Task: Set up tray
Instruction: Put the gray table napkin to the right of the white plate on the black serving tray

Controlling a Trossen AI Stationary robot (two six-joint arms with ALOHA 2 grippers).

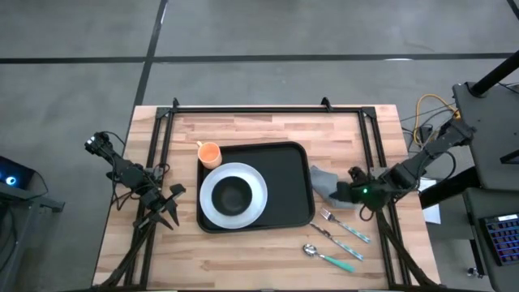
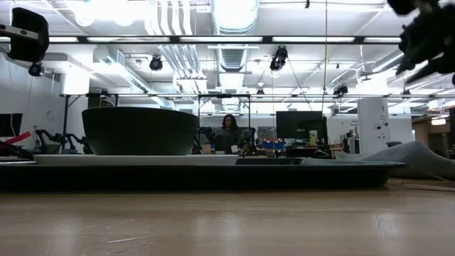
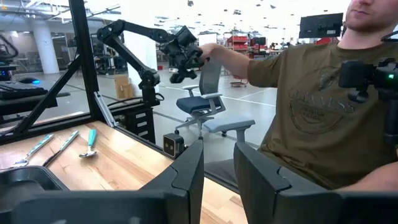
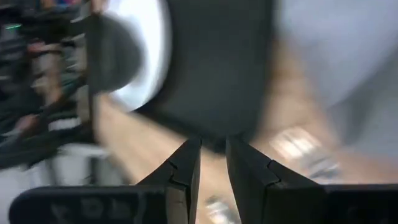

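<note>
Beside tray right rim, right gripper over grey cloth, fingers slightly parted, empty; grasp cloth edge squarely; left gripper idle, narrowly parted

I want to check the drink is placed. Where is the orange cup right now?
In the high view the orange cup stands at the far left corner of the black tray, just beyond the white plate that holds the dark bowl.
</note>
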